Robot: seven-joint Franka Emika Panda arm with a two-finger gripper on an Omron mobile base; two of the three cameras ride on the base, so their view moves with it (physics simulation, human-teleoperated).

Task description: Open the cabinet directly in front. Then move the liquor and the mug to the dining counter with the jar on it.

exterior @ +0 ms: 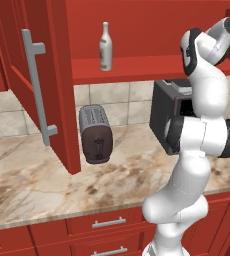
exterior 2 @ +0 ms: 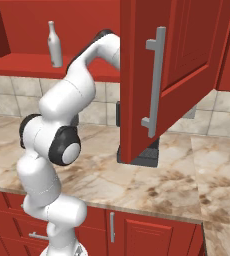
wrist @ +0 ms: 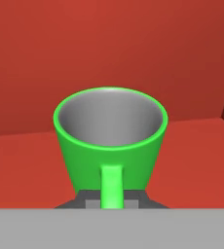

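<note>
Jaws pinch the loop handle of the glossy green mug (wrist: pixel 110 141), its round greyish inside showing, on the smooth red cabinet (wrist: pixel 31 160) shelf.

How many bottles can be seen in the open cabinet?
1. The bottle stands upright on the lower shelf of the open cabinet, above the toaster. More may be hidden behind the doors or the arm.

- cabinet (exterior: pixel 52 75): red painted wood, matt; bar handle (exterior: pixel 37 85) brushed metal
- mug (wrist: pixel 111 141): smooth glossy green, grey matt inside
- bottle (exterior: pixel 105 47): pale, smooth
- counter (exterior: pixel 32 185): polished marbled stone
- toaster (exterior: pixel 95 133): dull metal
</note>
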